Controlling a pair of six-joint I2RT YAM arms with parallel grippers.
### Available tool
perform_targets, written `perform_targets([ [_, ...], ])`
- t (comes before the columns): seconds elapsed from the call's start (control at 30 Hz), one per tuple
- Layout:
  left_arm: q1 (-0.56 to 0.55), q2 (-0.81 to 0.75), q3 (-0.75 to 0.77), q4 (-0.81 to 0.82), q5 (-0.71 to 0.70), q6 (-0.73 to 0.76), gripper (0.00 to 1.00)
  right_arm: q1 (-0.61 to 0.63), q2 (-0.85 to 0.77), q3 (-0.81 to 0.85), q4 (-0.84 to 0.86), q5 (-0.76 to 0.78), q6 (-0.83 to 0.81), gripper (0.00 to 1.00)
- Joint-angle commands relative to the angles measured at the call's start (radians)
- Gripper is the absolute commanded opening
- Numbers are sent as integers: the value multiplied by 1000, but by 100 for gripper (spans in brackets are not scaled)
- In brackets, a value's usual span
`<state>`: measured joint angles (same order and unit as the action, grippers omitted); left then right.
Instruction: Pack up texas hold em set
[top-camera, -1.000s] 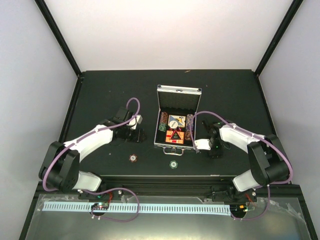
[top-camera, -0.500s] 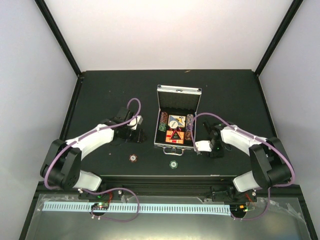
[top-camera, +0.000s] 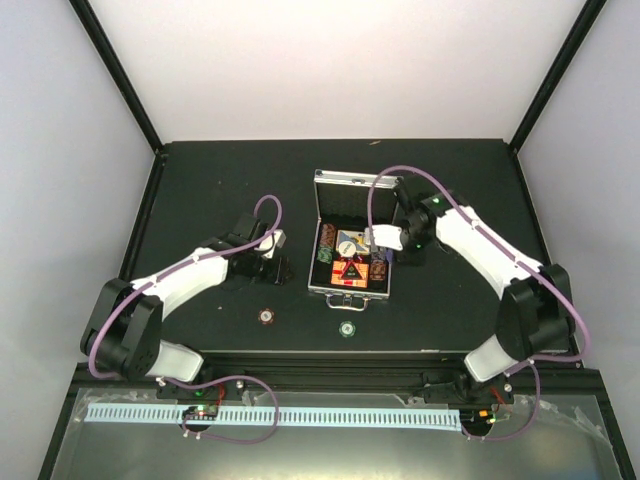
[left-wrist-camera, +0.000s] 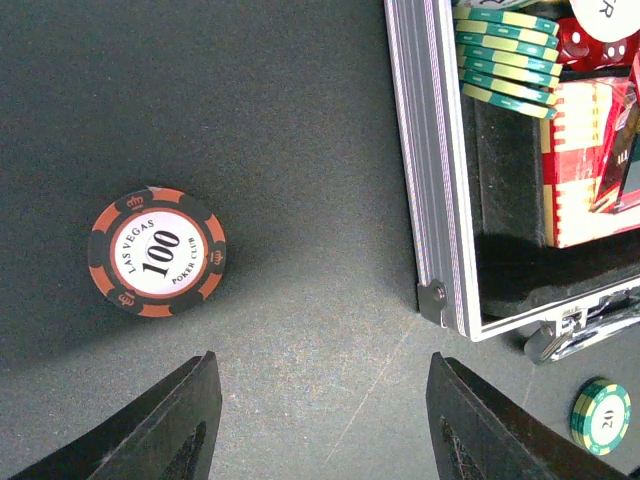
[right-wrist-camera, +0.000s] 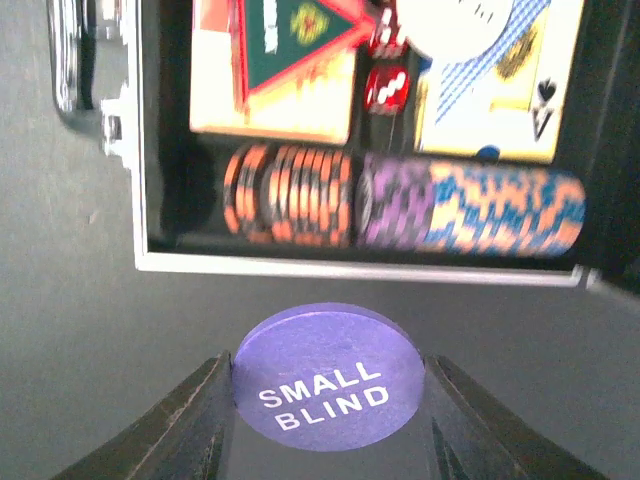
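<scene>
The silver briefcase lies open on the black table, lid raised at the back. It holds card decks, red dice and rows of chips. My right gripper is at the case's right edge, shut on a purple "SMALL BLIND" chip held just outside the rim. My left gripper is open and empty, left of the case. A maroon "100" chip lies on the table ahead of its left finger. A green chip lies by the case's front handle.
In the top view the maroon chip and green chip lie near the table's front edge. Green chips stand in the case's left slot. Black frame posts rise at the table's back corners.
My right arm has swung from the table beside the case's front right corner up to the case's right side, carrying the purple chip. The left arm has not moved.
</scene>
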<state>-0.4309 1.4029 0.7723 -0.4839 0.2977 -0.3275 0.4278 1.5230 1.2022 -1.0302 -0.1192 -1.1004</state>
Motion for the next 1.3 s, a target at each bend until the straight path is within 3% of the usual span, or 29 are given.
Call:
perform_targets([
  [0.0, 11, -12, 28, 7, -3, -1, 59, 54, 104, 108, -49, -97, 87, 49],
  [0.43, 29, -60, -6, -4, -17, -14, 59, 216, 293, 164, 69, -121, 168, 49],
  [0.8, 38, -61, -14, -3, -14, -12, 59, 227, 342, 131, 190, -40, 188, 50],
  [1.1, 40, -62, -6, -32, -20, -3, 59, 227, 368, 143, 183, -52, 185, 57],
  [1.27, 40, -39, 19, -83, -72, -13, 59, 224, 365, 170, 139, -70, 190, 66],
])
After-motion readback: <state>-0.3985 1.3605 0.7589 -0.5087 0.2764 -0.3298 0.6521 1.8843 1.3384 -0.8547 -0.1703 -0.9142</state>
